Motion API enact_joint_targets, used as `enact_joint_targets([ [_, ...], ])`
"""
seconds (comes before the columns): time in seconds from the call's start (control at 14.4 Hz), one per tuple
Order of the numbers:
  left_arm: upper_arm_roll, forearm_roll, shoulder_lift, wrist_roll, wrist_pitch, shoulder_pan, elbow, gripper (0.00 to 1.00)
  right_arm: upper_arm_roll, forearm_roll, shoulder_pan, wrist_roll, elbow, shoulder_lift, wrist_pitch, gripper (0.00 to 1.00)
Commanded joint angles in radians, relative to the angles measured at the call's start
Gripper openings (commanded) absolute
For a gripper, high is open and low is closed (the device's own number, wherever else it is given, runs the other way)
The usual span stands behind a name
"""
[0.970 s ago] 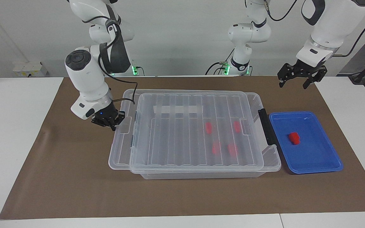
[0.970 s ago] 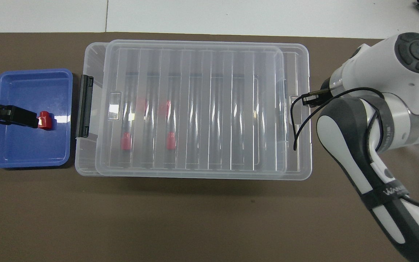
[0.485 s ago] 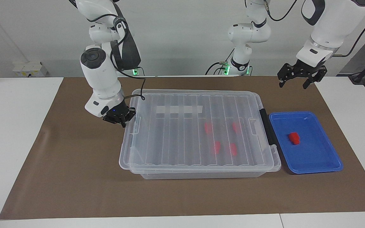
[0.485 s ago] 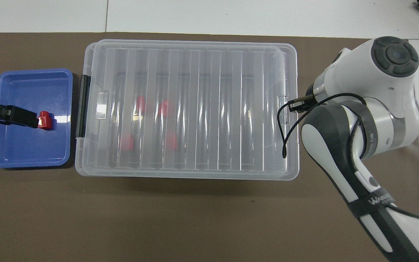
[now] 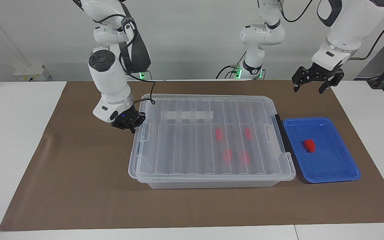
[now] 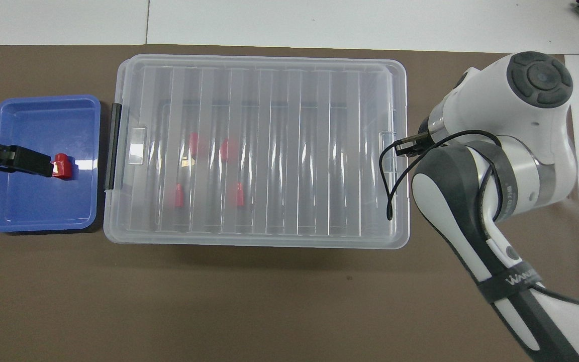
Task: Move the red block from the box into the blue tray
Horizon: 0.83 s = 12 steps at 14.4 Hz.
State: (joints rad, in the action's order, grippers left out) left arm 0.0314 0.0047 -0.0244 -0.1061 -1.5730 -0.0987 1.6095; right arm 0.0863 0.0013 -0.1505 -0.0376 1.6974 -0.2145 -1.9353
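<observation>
The clear box [image 5: 212, 182] stands mid-table with its ribbed lid [image 5: 192, 146] lying squarely on it. Several red blocks [image 5: 218, 134] show through the lid. One red block [image 5: 309, 145] lies in the blue tray [image 5: 332, 166], which sits beside the box's black latch [image 5: 280, 133] toward the left arm's end. My right gripper [image 5: 130, 126] is low at the lid's end tab, toward the right arm's end. My left gripper [image 5: 314, 83] hangs open and empty in the air. In the overhead view the left gripper [image 6: 23, 161] covers part of the tray [image 6: 33, 211] beside the block [image 6: 62, 166].
A brown mat [image 5: 78, 186] covers the table under the box and tray. White table [image 5: 12, 133] lies around it. The right arm's wrist and cable [image 6: 495, 151] cover the box's end in the overhead view.
My right gripper has moved toward the left arm's end and the lid slid with it, from overhanging the box to lying squarely on it. The left arm has not moved.
</observation>
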Motion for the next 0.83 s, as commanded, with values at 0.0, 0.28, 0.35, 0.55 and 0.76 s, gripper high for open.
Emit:
enact_joint_targets([
  [0.0, 0.005, -0.011, -0.011, 0.006, 0.01, -0.003, -0.002, 1.0, 0.012, 0.029, 0.005, -0.011, 0.007, 0.015, 0.016, 0.0],
  [0.28, 0.005, -0.011, -0.011, 0.006, 0.01, -0.003, -0.002, 1.0, 0.012, 0.029, 0.005, -0.011, 0.005, 0.015, 0.016, 0.0],
  [0.35, 0.005, -0.011, -0.011, 0.006, 0.01, -0.003, -0.002, 1.0, 0.012, 0.029, 0.005, -0.011, 0.004, 0.015, 0.018, 0.0],
  [0.55, 0.005, -0.011, -0.011, 0.006, 0.01, -0.003, -0.002, 1.0, 0.01, 0.029, 0.008, -0.08, 0.005, 0.059, 0.036, 0.0],
  [0.76, 0.005, -0.011, -0.011, 0.006, 0.01, -0.003, -0.002, 1.0, 0.007, 0.028, 0.026, -0.134, 0.008, 0.104, 0.085, 0.0],
])
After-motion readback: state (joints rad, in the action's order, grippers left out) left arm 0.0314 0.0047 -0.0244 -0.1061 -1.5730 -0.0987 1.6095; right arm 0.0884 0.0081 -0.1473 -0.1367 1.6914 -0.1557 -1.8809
